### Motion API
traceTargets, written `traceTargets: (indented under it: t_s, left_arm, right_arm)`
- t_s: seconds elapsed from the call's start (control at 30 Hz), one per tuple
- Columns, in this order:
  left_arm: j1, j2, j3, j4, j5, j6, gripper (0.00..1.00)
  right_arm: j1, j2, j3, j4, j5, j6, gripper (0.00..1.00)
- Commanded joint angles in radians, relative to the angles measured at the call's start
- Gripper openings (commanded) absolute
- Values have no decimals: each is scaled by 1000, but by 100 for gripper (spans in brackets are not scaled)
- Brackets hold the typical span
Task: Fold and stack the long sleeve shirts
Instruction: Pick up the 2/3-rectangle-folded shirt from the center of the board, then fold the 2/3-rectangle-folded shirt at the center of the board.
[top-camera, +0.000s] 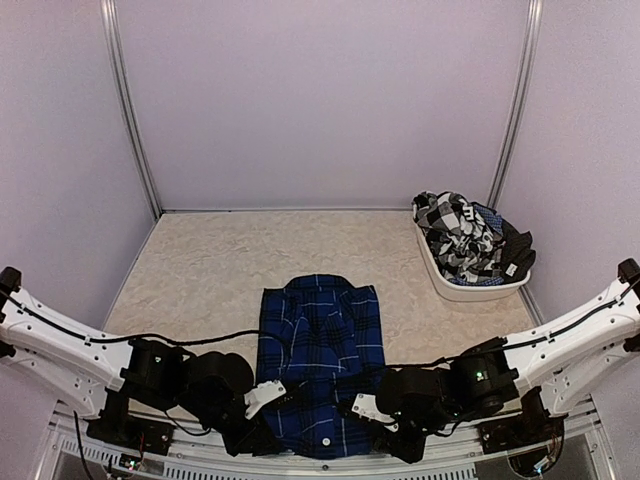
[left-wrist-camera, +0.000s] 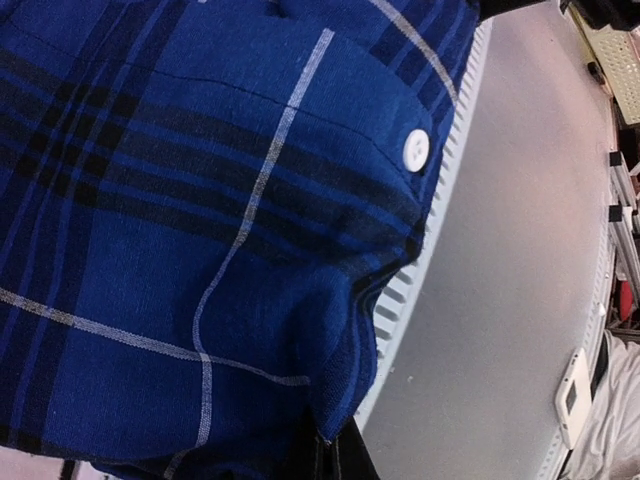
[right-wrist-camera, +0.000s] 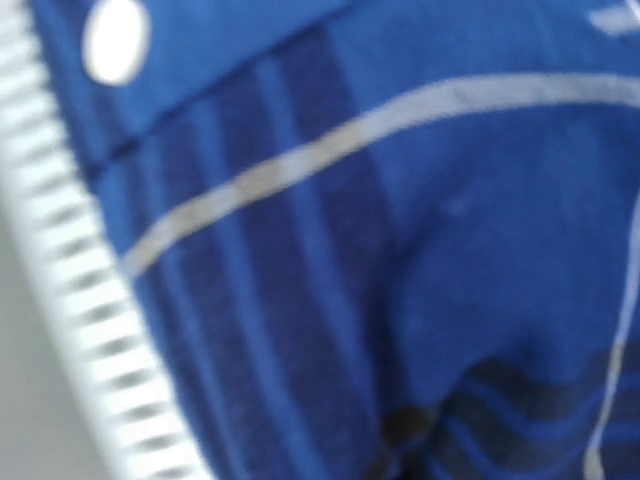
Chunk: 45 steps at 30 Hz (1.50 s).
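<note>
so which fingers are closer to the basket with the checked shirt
Right. The right fingers grip the blue shirt at its near right edge, the basket side; the left fingers grip its near left edge, farther off.

The royal blue plaid shirt (top-camera: 322, 350), marked with dark bands and thin white lines, is laid flat at the near middle of the worktop (top-camera: 220, 270), folded into a long rectangle. Its near end, fitted with a white button (left-wrist-camera: 415, 150), is draped over the worktop's near edge. The black-and-white checked shirt (top-camera: 455, 235) is found crumpled in a white tub (top-camera: 470, 292) at the far right.
</note>
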Motion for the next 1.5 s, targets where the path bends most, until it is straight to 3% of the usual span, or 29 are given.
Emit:
traceTargets:
  t_s: [0.0, 0.13, 0.37, 0.53, 0.77, 0.93, 1.13, 1.47]
  left_arm:
    - [-16, -24, 59, 7, 78, -88, 0]
    - [32, -79, 84, 29, 146, -76, 0]
    - [286, -166, 116, 73, 297, -86, 0]
    - [433, -83, 193, 99, 389, -70, 0]
    - [635, 80, 267, 168, 483, -99, 0]
    - [673, 161, 342, 170, 522, -75, 0]
    - [694, 167, 322, 180, 571, -106, 0]
    - [688, -30, 166, 123, 570, -132, 0]
  right_arm:
    - [-7, -85, 54, -20, -244, 19, 0]
    - [-69, -130, 85, -61, -347, -8, 0]
    - [-341, -226, 112, -91, -495, -65, 0]
    - [-555, -230, 146, -84, -621, -97, 0]
    - [-815, -112, 152, -58, -813, -163, 0]
    - [-849, -54, 165, -12, -905, -168, 0]
    - [-849, -67, 86, 133, -1029, -48, 0]
    - [-840, -177, -92, 380, -1098, 199, 0]
